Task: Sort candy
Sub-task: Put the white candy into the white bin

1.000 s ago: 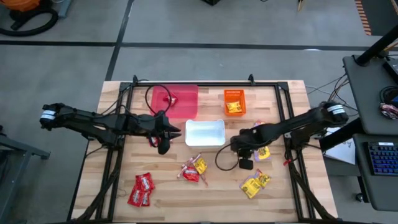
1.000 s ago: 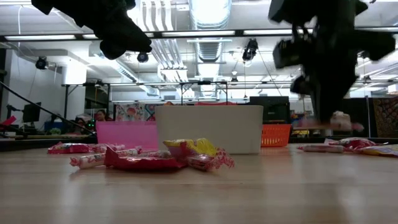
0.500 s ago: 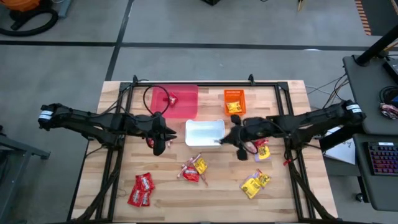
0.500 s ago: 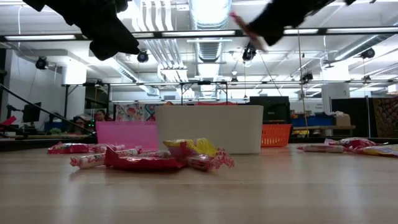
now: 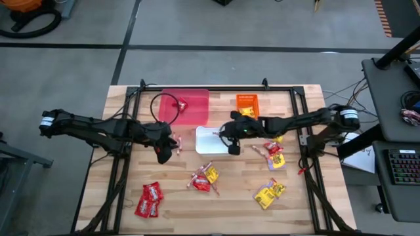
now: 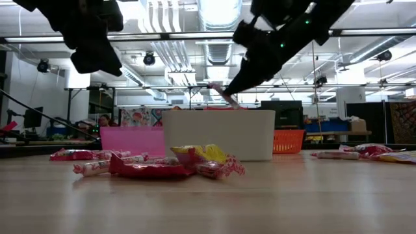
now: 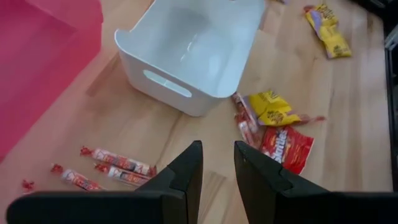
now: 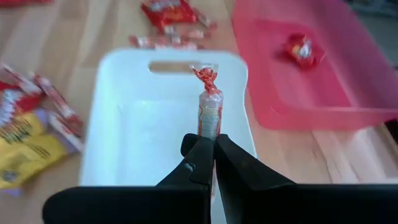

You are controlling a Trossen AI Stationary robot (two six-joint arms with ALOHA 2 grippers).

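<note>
My right gripper [image 5: 222,135] is shut on a thin red-and-white candy stick [image 8: 209,106] and hangs over the white bin [image 5: 226,145], which rests on its base at the table's middle. My left gripper [image 7: 217,167] hovers left of that bin, open by a narrow gap with nothing between its fingers. Loose candy sticks [image 7: 118,163] lie on the wood below it. In the low view the left gripper [image 6: 91,49] stands high at the upper left. More candy lies in heaps: red packets [image 5: 149,198], yellow packets [image 5: 269,192] and a mixed pile [image 5: 205,178]. My right gripper pinches the candy stick near its middle between the two fingers. The stick lies crosswise to the fingers. The fingers come from the table's right, slanting down. The stick [image 6: 224,96] is lifted clear, its twisted free end above the white bin.
A pink bin [image 5: 197,111] with one red packet [image 8: 301,50] stands at the far left of the bins. An orange bin [image 5: 247,99] with yellow packets stands at the far right. A candy cluster [image 5: 272,154] lies right of the white bin. A black frame rims the table.
My right gripper has risen from the candy cluster on the right, tipped from pointing down to slanting forward, and swung toward the table's left with the stick, to over the white bin. My left gripper has shifted a little toward the table's left edge.
</note>
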